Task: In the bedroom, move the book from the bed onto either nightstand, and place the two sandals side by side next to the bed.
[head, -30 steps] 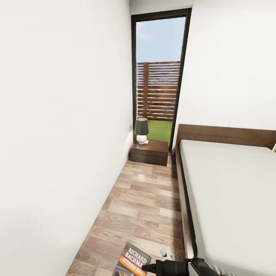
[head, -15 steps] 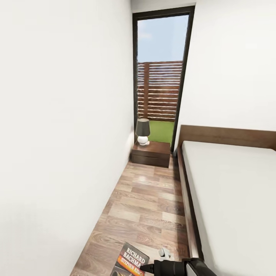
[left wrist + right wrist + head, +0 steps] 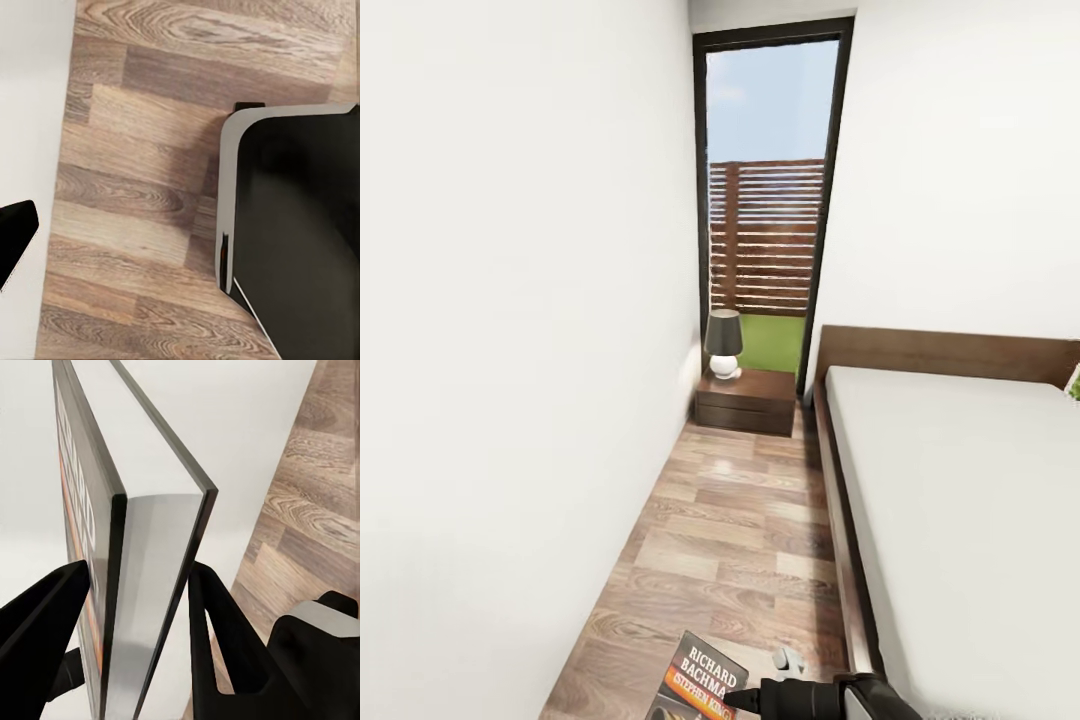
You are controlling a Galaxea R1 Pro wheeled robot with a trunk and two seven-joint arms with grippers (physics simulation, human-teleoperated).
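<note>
Right pincer pinches the book by its edge, carried toward the nightstand w/ lamp; left pincer's state: cannot tell (bed alongside)

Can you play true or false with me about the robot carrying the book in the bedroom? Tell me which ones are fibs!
1. The right gripper is holding the book between its two fingers. True.
2. The book lies on the bed. False: it is held up in the gripper, over the wood floor beside the bed.
3. A lamp stands on the nightstand. True.
4. The nightstand is next to the robot's arm. False: it is far ahead, at the end of the floor strip under the window.
5. The mattress is bright blue. False: it is plain light grey.
</note>
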